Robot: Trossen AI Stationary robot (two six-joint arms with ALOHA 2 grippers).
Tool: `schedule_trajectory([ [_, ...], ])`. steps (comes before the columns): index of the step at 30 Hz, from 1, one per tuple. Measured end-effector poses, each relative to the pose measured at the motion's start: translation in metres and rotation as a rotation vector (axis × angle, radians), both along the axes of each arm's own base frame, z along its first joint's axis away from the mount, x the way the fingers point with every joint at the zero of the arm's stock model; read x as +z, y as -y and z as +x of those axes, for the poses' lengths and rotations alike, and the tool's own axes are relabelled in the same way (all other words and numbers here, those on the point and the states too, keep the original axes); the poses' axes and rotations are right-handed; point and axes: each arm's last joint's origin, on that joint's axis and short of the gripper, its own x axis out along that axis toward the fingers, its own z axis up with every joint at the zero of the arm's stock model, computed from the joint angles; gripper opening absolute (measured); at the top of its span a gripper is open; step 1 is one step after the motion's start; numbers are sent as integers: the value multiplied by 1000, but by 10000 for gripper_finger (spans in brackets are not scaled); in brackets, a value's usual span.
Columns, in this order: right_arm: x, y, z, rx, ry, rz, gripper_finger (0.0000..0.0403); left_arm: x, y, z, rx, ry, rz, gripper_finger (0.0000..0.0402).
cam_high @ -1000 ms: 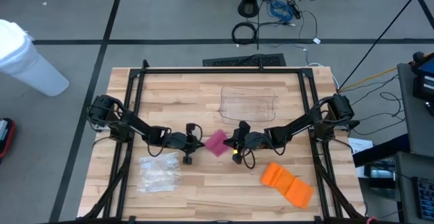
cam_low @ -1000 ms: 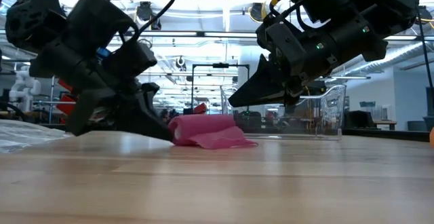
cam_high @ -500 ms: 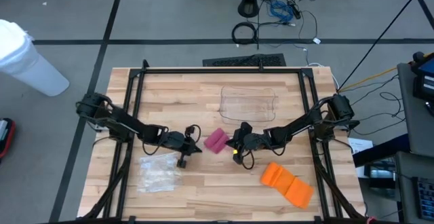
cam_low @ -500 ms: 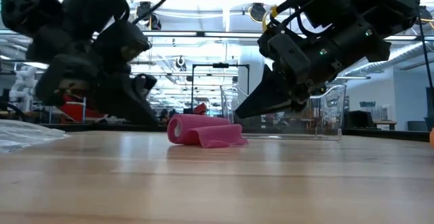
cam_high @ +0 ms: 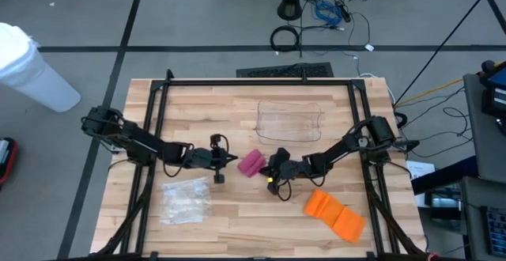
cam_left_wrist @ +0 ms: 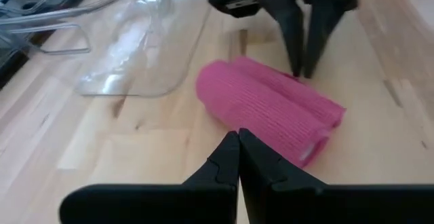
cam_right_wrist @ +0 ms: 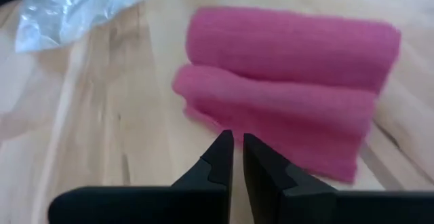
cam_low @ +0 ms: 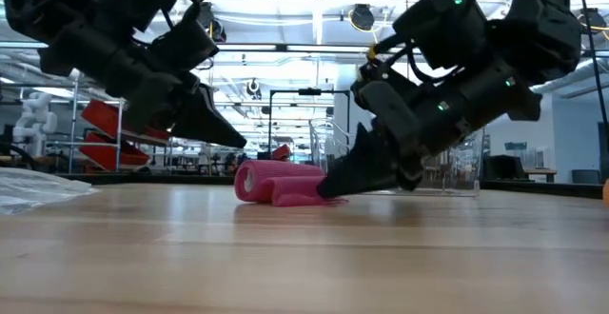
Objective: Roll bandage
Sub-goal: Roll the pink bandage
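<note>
The pink bandage lies partly rolled on the wooden table, just in front of the clear plastic tray, and the right wrist view and the low view show its loose flat layer spread beside the roll. The left gripper, fingers pressed together, hangs just beside the bandage and above it in the low view. The right gripper, likewise clenched and empty, has its tip down at the bandage's opposite edge; whether it touches the cloth is hard to make out.
</note>
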Motion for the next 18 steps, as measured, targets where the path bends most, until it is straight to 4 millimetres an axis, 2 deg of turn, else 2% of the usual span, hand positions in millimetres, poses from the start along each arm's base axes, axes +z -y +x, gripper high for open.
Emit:
schedule_trajectory([
  [5, 13, -3, 11, 24, 30, -38, 20, 1, -4, 1, 16, 15, -3, 8],
  [9, 14, 3, 19, 14, -76, -78, 20, 1, -4, 1, 16, 17, -5, 8],
  [13, 11, 2, 18, -5, -178, -115, 20, 2, -4, 2, 12, 22, -8, 8],
  [18, 9, -9, 15, 7, -190, -103, 20, 5, -3, 3, -11, 52, -26, 8],
])
